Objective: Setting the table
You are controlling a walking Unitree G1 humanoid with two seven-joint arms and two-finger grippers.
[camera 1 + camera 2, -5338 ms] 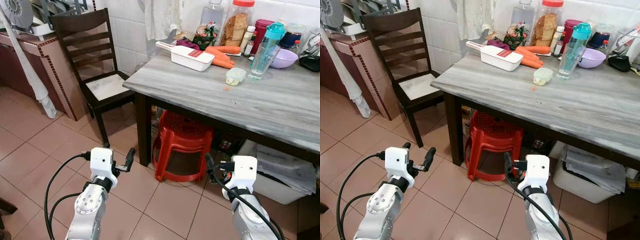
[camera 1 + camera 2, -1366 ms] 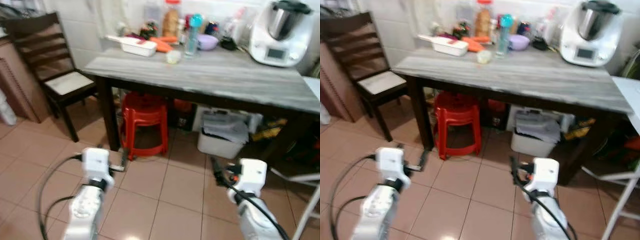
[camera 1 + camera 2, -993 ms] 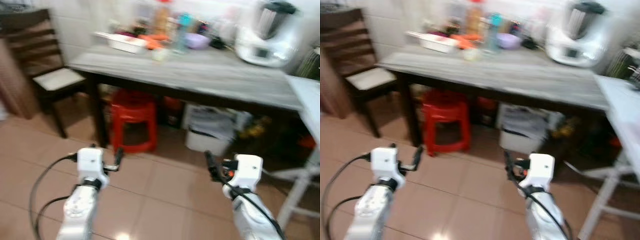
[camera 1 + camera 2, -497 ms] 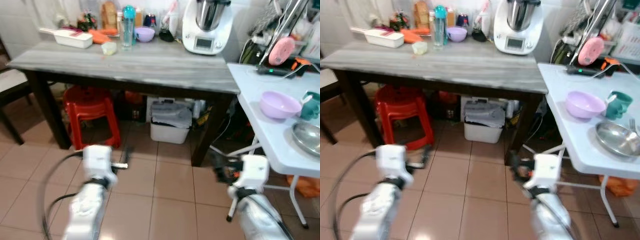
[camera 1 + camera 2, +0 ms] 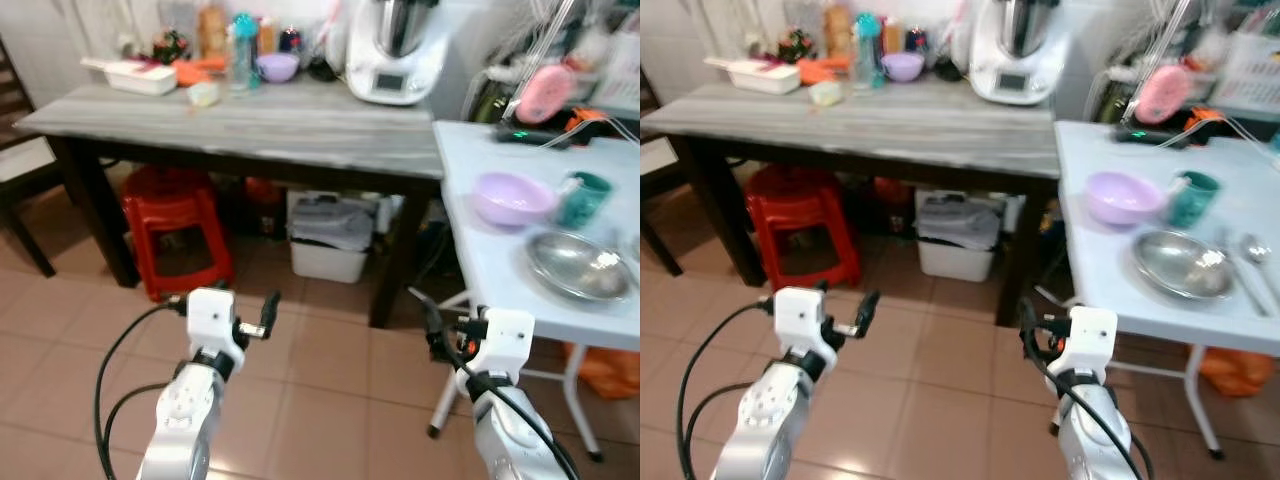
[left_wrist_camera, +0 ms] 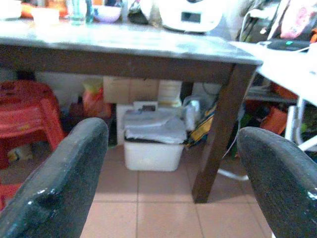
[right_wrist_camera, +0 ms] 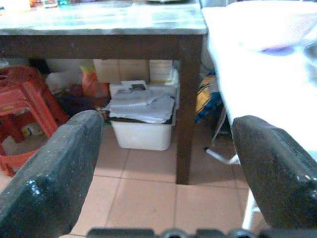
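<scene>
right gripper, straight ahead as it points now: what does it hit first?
Probably the dark table leg, which sits near centre between the open right gripper fingers; depth is unclear. The white bin lies just beside that line.

Your head cameras look down at the grey wood-topped table (image 5: pixel 250 125); both wrist cameras, at about table-top height, face its dark leg (image 6: pixel 218 134) and white bin (image 7: pixel 141 129).

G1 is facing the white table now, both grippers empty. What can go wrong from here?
1. The steel bowl sits near the white table's front edge; a low reach may knock it off.
2. The table's thin leg stands close beside the right gripper; stepping in may catch it.
3. The green mug touches the purple bowl, so grasps there are cramped.
</scene>
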